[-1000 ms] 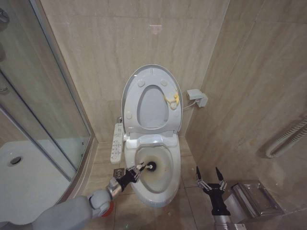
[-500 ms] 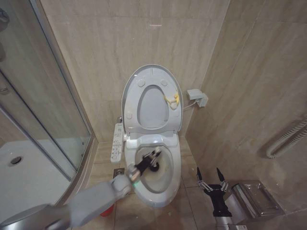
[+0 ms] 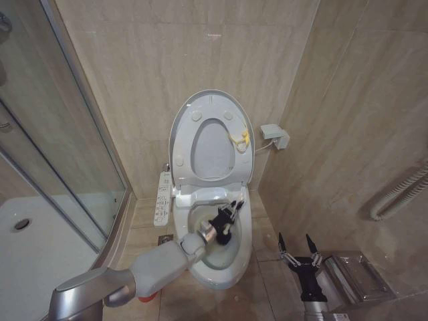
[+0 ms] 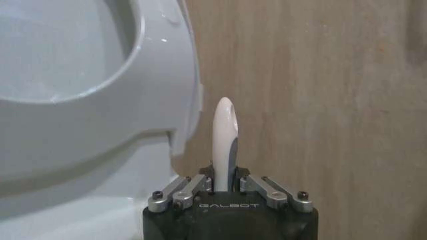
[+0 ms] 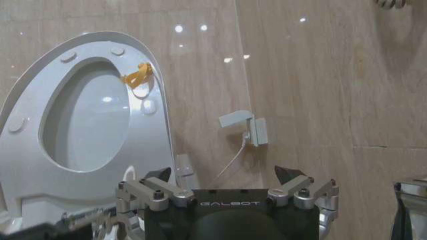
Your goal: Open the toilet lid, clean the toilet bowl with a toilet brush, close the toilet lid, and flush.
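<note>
— Over the toilet bowl [image 3: 217, 237], brush head hidden?
— Hidden behind the left gripper [image 3: 231, 212], clamped on the toilet brush [image 4: 225, 145] handle. Farther across toward the bowl's right rim than before.
— Right gripper [image 3: 299, 250]?
— Spread apart, parked low; toilet lid [image 3: 212, 142] upright.

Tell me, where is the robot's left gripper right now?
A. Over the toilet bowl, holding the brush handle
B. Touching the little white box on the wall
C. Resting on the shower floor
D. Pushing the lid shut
A: in the head view the left gripper reaches over the toilet bowl, and the left wrist view shows it shut on the toilet brush handle, with the toilet lid standing up.
</note>
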